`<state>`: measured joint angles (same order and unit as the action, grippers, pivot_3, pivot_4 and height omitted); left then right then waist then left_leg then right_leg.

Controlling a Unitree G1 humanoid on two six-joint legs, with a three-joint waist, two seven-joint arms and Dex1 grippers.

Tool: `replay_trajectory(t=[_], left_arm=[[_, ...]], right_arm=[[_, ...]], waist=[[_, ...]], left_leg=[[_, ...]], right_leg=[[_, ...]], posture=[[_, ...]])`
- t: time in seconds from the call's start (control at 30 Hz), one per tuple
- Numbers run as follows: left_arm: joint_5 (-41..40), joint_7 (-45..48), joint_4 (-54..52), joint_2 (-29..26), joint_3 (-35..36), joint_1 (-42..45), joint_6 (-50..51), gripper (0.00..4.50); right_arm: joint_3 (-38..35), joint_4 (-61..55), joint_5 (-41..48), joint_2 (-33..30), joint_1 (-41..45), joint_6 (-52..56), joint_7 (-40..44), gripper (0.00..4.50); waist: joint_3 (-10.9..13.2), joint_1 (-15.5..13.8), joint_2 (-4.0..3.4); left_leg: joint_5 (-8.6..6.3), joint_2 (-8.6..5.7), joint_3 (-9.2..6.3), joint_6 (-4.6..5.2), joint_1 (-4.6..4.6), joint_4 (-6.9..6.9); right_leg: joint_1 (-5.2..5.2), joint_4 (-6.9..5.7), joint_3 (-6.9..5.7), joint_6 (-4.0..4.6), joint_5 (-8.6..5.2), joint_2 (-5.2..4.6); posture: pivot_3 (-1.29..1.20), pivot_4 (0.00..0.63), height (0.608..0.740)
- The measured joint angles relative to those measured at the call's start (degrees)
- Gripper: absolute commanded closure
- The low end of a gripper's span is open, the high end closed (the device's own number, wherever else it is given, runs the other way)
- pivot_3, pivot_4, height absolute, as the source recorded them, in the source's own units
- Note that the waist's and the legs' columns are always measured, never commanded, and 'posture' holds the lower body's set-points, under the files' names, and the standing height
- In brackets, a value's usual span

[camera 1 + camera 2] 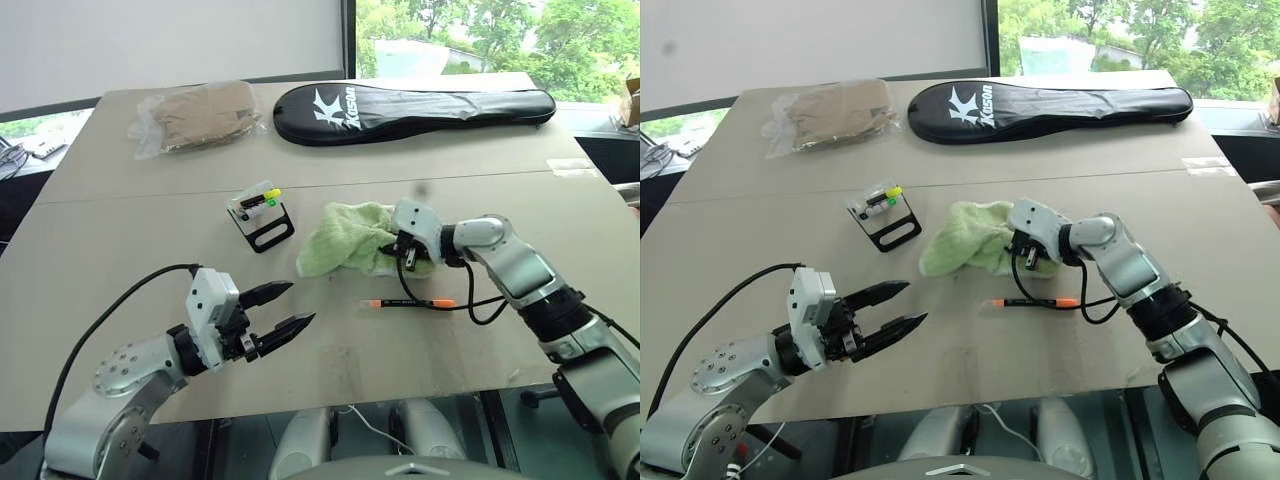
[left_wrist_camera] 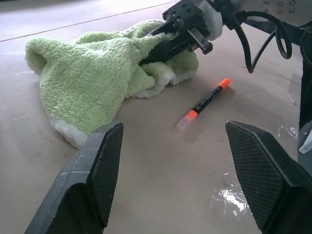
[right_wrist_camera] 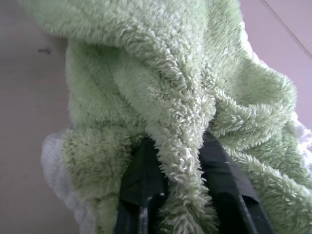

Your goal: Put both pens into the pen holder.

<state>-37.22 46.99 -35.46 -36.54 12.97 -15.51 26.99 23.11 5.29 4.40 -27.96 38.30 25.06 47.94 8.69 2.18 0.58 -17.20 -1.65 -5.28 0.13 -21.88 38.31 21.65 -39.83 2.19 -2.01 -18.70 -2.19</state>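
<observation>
green towel (image 1: 350,238) bunched mid-table, just left of the right gripper (image 3: 178,183). that gripper's black fingers (image 3: 141,180) are pushed into the towel's right edge and pinched together on a ridge of the pile. a black cable loops down from its wrist toward the near edge.

black marker with orange ends (image 1: 407,302) lies flat on the bare table, just near of the towel and the right gripper, touching neither. blue-and-black pen: can't find it.

pen holder (image 1: 260,214) stands far-left of the towel, a small gap between them. in its clear top part: short markers, one yellow-tipped, one green-tipped.

left gripper (image 1: 285,308) hangs over the near-left table, fingers (image 2: 100,165) well apart, nothing between them, pointing right toward the marker.

far edge: long black racket bag (image 1: 415,110) at right, clear plastic bag of tan fabric (image 1: 198,117) at left, both well away from the towel.
</observation>
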Motion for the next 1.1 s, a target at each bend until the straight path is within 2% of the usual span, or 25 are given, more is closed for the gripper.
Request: replay_trajectory(t=[0.17,0.27,0.5,0.53,0.63,0.7,0.77,0.87,1.0,1.03,1.07,1.1], left_arm=[[1.09,0.00,1.09,0.26,-0.15,0.93,-1.36,1.02],[1.35,0.03,2.05,0.66,-0.58,1.62,-1.75,1.02],[2.20,0.09,4.54,1.20,-2.32,4.89,-2.54,1.02],[2.22,0.07,4.75,1.25,-2.35,5.29,-2.57,1.02],[2.17,0.09,4.76,1.43,-2.47,5.93,-2.56,1.02],[2.11,0.58,4.83,1.36,-2.69,6.25,-2.50,1.02],[2.07,1.03,5.01,1.33,-3.16,6.39,-2.43,1.02],[1.99,2.97,5.54,1.04,-4.95,7.82,-2.41,1.02],[2.21,4.26,7.21,0.84,-6.53,11.04,-2.49,1.02],[2.23,5.10,7.82,0.57,-7.07,11.88,-2.50,1.02],[2.24,5.58,8.16,0.21,-7.24,12.38,-2.50,1.02],[2.23,6.56,8.95,-0.66,-7.52,13.26,-2.44,1.02]], right_arm=[[-12.24,-11.61,9.35,3.03,-1.11,4.31,-2.46,4.49],[-19.89,-19.01,17.65,3.12,-0.42,12.62,-3.81,4.49],[-34.71,-21.28,30.27,2.81,-1.25,26.96,-11.37,4.49],[-38.71,-21.25,31.88,1.46,-1.27,28.66,-13.54,4.49],[-44.70,-21.48,33.02,-3.09,-2.47,30.83,-16.10,4.49],[-47.26,-22.79,32.26,-10.07,-7.69,31.85,-16.40,4.49],[-47.51,-22.89,30.99,-13.66,-11.89,32.24,-16.20,4.49],[-39.75,-21.86,23.68,-21.37,-20.63,27.60,-13.86,4.49],[-30.09,-12.76,15.72,-21.72,-21.17,20.87,-13.41,4.49],[-27.33,-7.34,13.60,-21.51,-20.21,18.41,-12.73,3.54],[-26.38,-4.50,12.69,-21.48,-19.73,16.68,-11.98,3.30],[-25.75,-1.66,11.90,-22.09,-18.44,14.15,-9.93,2.82]], waist=[[0.18,0.04,-0.19],[0.16,-0.10,-0.17],[0.18,-0.19,-0.20],[0.18,-0.20,-0.20],[0.18,-0.33,-0.20],[0.18,-0.72,-0.20],[0.18,-0.63,-0.21],[0.16,-0.10,-0.23],[0.16,0.37,-0.23],[0.17,0.31,-0.23],[0.19,0.22,-0.24],[0.18,0.20,-0.25]], left_leg=[[0.00,0.00,-0.02,0.00,-0.18,0.00],[0.00,0.00,-0.05,0.00,-0.15,-0.01],[0.00,-0.02,-0.01,0.01,-0.17,-0.01],[-0.01,-0.03,0.01,0.02,-0.18,-0.01],[-0.01,-0.04,0.02,0.03,-0.20,-0.01],[-0.02,-0.03,0.04,0.05,-0.22,-0.02],[-0.09,-0.01,0.12,0.18,-0.19,-0.02],[-0.13,0.04,0.23,0.25,-0.07,-0.02],[-0.12,0.06,0.34,0.25,0.12,0.01],[-0.09,0.05,0.34,0.19,0.11,0.03],[-0.07,0.04,0.33,0.15,0.07,0.03],[-0.02,0.05,0.33,0.07,0.09,0.03]], right_leg=[[0.15,0.00,-0.02,0.00,0.00,-0.01],[0.11,0.02,-0.05,0.00,0.00,-0.02],[0.13,0.01,-0.02,0.00,0.00,-0.02],[0.13,0.01,-0.01,0.00,0.00,-0.03],[0.12,0.02,-0.01,0.00,0.00,-0.04],[0.11,0.05,-0.01,0.00,0.00,-0.03],[0.11,0.02,0.07,-0.01,0.00,0.00],[0.04,-0.01,0.17,-0.01,0.00,0.05],[-0.08,-0.07,0.26,0.00,0.00,0.11],[-0.07,-0.06,0.25,-0.01,0.00,0.11],[-0.05,-0.05,0.24,-0.01,0.00,0.10],[-0.07,-0.05,0.24,-0.01,0.00,0.10]], posture=[[0.00,0.150,0.740],[0.00,0.150,0.740],[0.00,0.150,0.740],[0.00,0.150,0.740],[0.00,0.150,0.740],[0.00,0.150,0.740],[0.00,0.150,0.740],[0.00,0.150,0.740],[0.00,0.150,0.740],[0.00,0.150,0.740],[0.00,0.150,0.740],[0.00,0.150,0.740]])
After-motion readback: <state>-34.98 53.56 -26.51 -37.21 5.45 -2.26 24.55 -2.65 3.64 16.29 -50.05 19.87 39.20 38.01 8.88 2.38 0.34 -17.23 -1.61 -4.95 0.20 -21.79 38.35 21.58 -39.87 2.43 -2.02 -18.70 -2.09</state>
